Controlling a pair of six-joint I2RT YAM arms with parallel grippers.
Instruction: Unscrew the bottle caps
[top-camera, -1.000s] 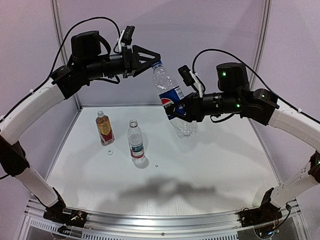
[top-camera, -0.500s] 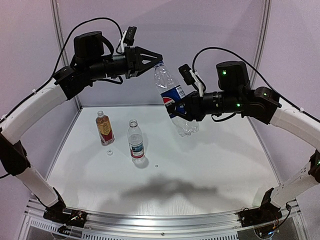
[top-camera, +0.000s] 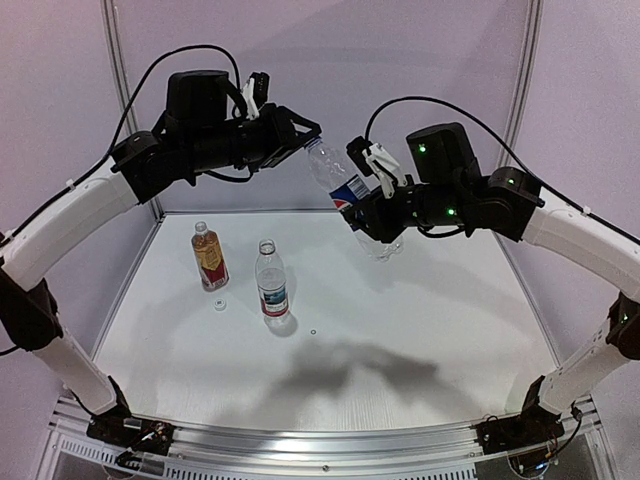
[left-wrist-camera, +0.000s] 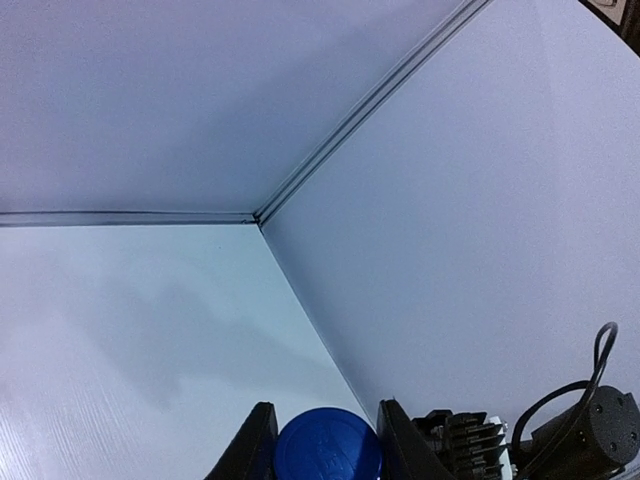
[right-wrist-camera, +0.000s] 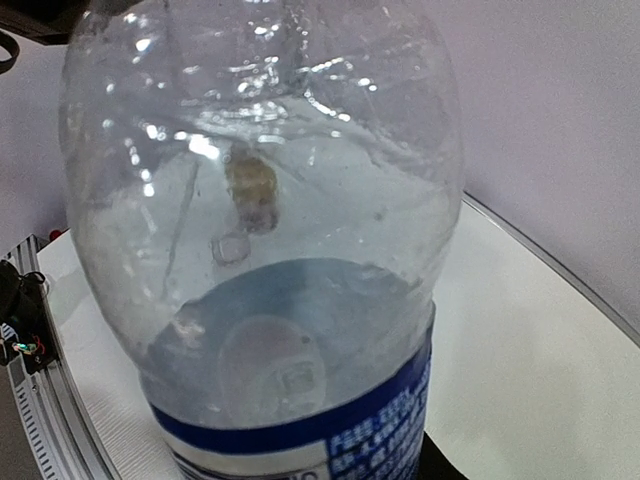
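1. Blue cap (left-wrist-camera: 328, 447) tops the blue-label bottle (top-camera: 345, 188), which hangs tilted in the air above the table (top-camera: 430, 320), neck pointing up and left
2. A second ago the left gripper (top-camera: 303, 136) stood spread around that cap. Now its fingers (left-wrist-camera: 255, 448) are pressed against both sides of it, pinching it
3. Below the bottle's label, the right gripper (top-camera: 372, 215) stays clamped on the lower body and has tilted the bottle further over
4. At the bottle's neck, the left wrist looks rolled compared with half a second ago, so the twist has probably begun. No gap between cap and neck shows yet
5. Down and left of the held bottle, the red-white bottle (top-camera: 271, 285) stands open-mouthed, with a white cap (top-camera: 219, 304) lying between it and the amber bottle (top-camera: 209, 257). So at least one cap is already off
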